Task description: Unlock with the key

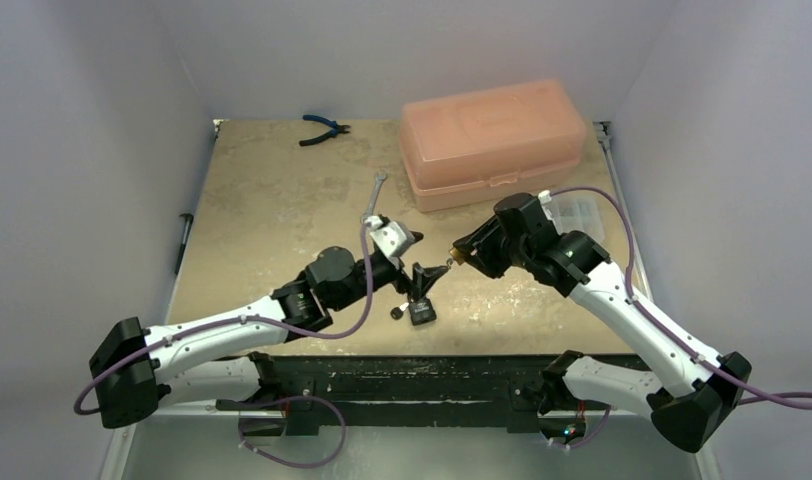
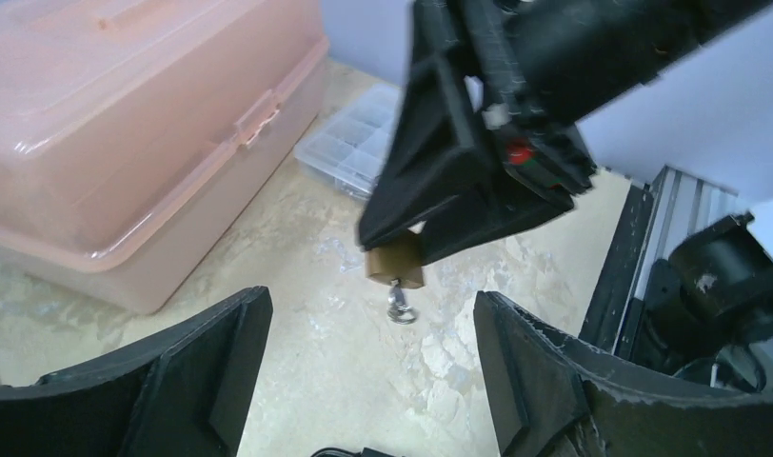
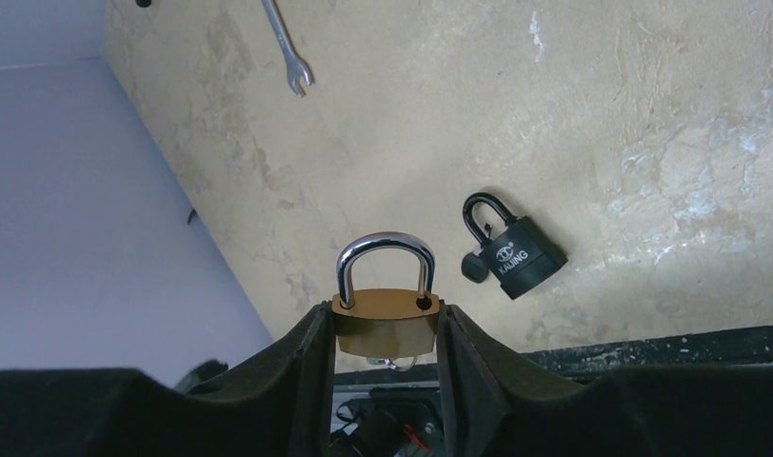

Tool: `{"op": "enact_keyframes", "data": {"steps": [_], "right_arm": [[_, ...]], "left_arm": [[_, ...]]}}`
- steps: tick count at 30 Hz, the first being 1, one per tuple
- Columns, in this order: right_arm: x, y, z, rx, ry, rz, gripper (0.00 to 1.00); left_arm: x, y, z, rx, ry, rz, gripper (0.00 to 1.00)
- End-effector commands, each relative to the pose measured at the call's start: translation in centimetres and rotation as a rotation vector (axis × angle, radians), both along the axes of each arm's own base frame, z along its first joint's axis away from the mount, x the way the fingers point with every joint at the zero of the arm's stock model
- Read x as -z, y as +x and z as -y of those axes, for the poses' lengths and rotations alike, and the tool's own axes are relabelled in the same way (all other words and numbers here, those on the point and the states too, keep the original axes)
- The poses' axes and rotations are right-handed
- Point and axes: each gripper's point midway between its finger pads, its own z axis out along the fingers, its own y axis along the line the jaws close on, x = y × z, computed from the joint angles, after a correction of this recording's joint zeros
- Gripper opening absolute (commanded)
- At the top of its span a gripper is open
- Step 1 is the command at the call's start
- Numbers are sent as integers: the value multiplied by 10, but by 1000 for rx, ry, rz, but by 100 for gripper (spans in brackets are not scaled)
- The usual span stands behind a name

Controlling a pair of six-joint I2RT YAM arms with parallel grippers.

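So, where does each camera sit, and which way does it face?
Top external: above and behind the bases, facing down on the table; the left arm and right arm show.
Left wrist: facing the right gripper, which holds the brass padlock; the open left gripper shows below.
Right wrist: facing past its fingers at the table, black padlock and wrench; they clamp the brass padlock.
Shared: both wrist views show the brass padlock.

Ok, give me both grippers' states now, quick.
Left gripper: open, holding nothing.
Right gripper: closed on the brass padlock.
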Motion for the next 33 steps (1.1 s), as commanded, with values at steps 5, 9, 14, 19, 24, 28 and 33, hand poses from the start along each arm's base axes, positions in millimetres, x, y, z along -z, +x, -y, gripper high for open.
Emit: {"op": "enact_keyframes", "data": {"steps": [5, 9, 14, 19, 24, 28, 33], "right_arm": [[-31, 9, -6, -7, 79, 128, 0], [-36, 9, -8, -15, 91, 143, 0], [-39, 8, -9, -24, 100, 151, 0], [-39, 6, -9, -29, 105, 152, 0], [-41, 5, -9, -34, 115, 157, 0], [-42, 4, -10, -39, 122, 161, 0], [-42, 3, -10, -44, 126, 165, 0]], "left_arm": [[-15, -2, -6, 109, -288, -190, 81], [-16, 1, 5, 137, -350, -223, 77], [-18, 6, 16, 152, -409, -249, 73], [-13, 13, 22, 137, -434, -264, 67], [-14, 19, 27, 131, -454, -267, 61], [-13, 25, 31, 120, -465, -267, 55], [-11, 30, 35, 108, -468, -275, 50]]}}
